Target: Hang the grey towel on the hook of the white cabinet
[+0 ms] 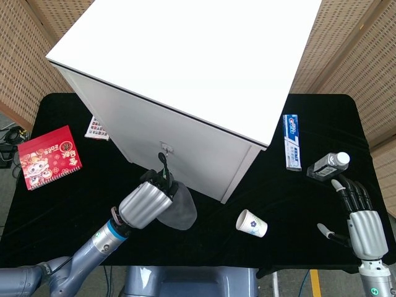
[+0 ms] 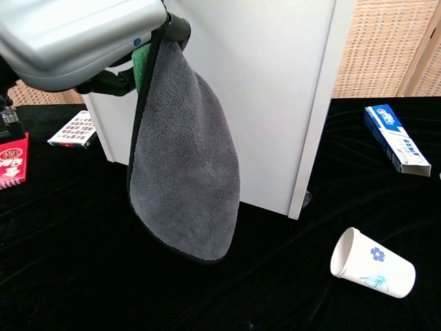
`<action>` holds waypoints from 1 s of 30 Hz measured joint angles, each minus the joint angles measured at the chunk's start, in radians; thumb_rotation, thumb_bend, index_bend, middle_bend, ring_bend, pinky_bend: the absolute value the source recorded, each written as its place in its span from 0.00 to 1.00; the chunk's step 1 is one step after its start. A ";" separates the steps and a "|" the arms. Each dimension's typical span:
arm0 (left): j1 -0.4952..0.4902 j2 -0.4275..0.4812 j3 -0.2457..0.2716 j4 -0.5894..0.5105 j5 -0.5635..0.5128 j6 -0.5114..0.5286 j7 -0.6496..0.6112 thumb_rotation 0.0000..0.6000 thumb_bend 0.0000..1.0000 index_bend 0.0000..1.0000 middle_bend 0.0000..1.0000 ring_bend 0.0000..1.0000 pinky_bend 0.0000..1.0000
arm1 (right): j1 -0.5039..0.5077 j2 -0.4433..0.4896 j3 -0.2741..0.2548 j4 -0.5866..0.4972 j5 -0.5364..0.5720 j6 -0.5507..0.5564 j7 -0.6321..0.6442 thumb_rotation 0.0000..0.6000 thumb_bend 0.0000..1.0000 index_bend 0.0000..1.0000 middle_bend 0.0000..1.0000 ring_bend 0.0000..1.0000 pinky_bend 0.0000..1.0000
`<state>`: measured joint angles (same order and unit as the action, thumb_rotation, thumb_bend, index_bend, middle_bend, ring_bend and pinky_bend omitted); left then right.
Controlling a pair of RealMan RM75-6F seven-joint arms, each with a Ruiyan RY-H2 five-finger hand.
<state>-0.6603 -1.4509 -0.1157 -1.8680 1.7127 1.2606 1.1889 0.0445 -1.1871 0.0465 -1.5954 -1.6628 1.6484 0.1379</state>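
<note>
My left hand (image 1: 144, 206) holds the grey towel (image 1: 179, 210) by its black loop, just below the small hook (image 1: 166, 148) on the front of the white cabinet (image 1: 185, 68). In the chest view the left hand (image 2: 76, 34) fills the upper left and the grey towel (image 2: 186, 158) hangs freely from it, in front of the white cabinet (image 2: 275, 83); the hook is out of that frame. The loop's tip reaches up close to the hook; whether they touch I cannot tell. My right hand (image 1: 362, 226) rests open at the table's right front corner, holding nothing.
A paper cup (image 1: 252, 223) lies on its side right of the towel, also the paper cup (image 2: 372, 263) in the chest view. A toothpaste box (image 1: 292, 141), a bottle (image 1: 328, 164), a red booklet (image 1: 49, 156) and a small card box (image 2: 76, 129) lie on the black table (image 1: 284, 204).
</note>
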 measured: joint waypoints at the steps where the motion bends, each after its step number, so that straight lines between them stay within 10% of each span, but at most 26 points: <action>1: 0.002 -0.001 0.000 -0.003 0.007 0.003 0.000 1.00 0.66 0.77 0.79 0.75 0.65 | 0.000 0.000 0.000 0.000 0.000 0.000 -0.001 1.00 0.15 0.00 0.00 0.00 0.00; 30: 0.024 -0.027 -0.042 0.016 -0.013 -0.029 -0.013 1.00 0.66 0.77 0.79 0.75 0.65 | -0.003 0.000 -0.002 -0.005 -0.004 0.001 -0.010 1.00 0.15 0.00 0.00 0.00 0.00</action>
<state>-0.6358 -1.4778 -0.1574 -1.8518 1.6998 1.2317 1.1760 0.0412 -1.1870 0.0443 -1.6005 -1.6665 1.6496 0.1277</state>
